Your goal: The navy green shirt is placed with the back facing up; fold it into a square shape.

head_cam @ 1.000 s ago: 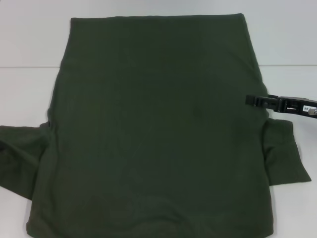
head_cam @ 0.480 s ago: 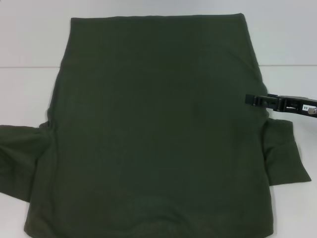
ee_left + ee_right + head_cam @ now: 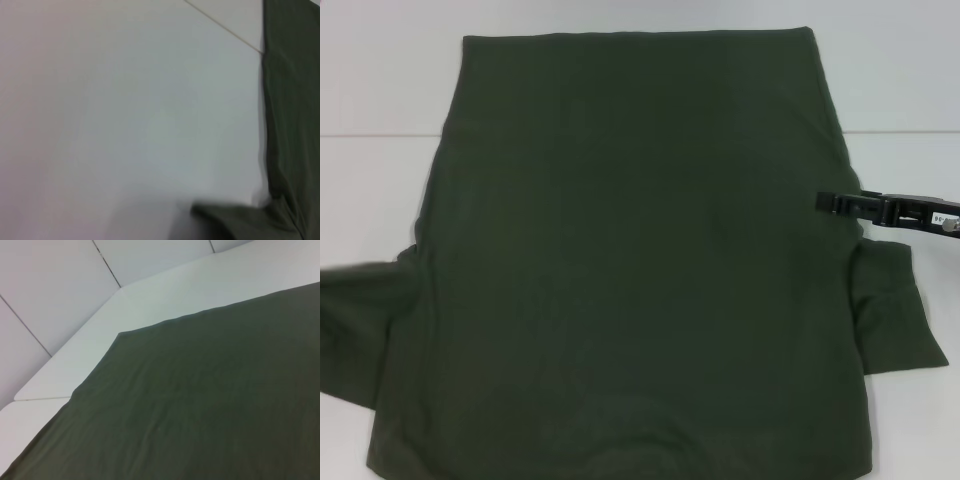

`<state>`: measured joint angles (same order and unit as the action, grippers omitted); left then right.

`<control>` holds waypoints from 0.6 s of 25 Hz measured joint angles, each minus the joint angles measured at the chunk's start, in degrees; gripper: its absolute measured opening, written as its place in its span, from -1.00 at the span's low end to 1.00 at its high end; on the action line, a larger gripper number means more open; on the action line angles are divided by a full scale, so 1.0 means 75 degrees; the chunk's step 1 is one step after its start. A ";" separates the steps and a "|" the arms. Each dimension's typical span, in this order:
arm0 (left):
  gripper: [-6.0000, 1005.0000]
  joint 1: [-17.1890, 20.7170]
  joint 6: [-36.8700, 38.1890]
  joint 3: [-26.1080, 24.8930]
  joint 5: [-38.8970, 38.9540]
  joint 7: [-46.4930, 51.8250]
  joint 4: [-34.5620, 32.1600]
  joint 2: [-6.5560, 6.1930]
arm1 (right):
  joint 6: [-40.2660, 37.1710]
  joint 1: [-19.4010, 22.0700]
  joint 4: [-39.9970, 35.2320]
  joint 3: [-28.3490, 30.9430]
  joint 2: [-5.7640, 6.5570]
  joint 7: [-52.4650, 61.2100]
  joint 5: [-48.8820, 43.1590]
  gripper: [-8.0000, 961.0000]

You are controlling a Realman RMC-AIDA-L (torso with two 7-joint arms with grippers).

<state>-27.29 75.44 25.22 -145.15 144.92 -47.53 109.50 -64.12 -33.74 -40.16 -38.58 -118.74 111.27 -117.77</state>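
The navy green shirt [image 3: 640, 250] lies flat on the white table with its plain back up, filling most of the head view. Its hem is at the far side and its sleeves spread out near me. The left sleeve [image 3: 360, 320] looks blurred at the picture's edge. The right sleeve [image 3: 895, 310] lies flat. My right gripper [image 3: 825, 202] reaches in from the right and its black tip sits at the shirt's right edge, just above that sleeve. My left gripper is out of view. The left wrist view shows the shirt's side edge [image 3: 290, 100] and part of a sleeve [image 3: 230, 222]. The right wrist view looks across the shirt's back [image 3: 210, 405].
The white table [image 3: 380, 180] shows bare on both sides of the shirt and beyond its far hem. A seam line [image 3: 370, 134] crosses the tabletop. Pale wall panels [image 3: 50, 285] stand past the table's far edge.
The left sleeve and the shirt's near left corner have shifted slightly to the left, and the sleeve is now blurred. The right gripper has stayed in place.
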 joint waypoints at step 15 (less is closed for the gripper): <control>-0.97 -0.1134 0.2314 0.0052 0.0140 0.0906 -0.0731 0.0263 | 0.0016 -0.0008 0.0000 -0.0037 -0.0001 -0.0001 -0.0001 0.93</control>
<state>-35.79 92.79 25.61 -144.10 151.71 -53.00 111.47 -64.00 -33.80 -40.17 -38.86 -118.74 111.27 -117.78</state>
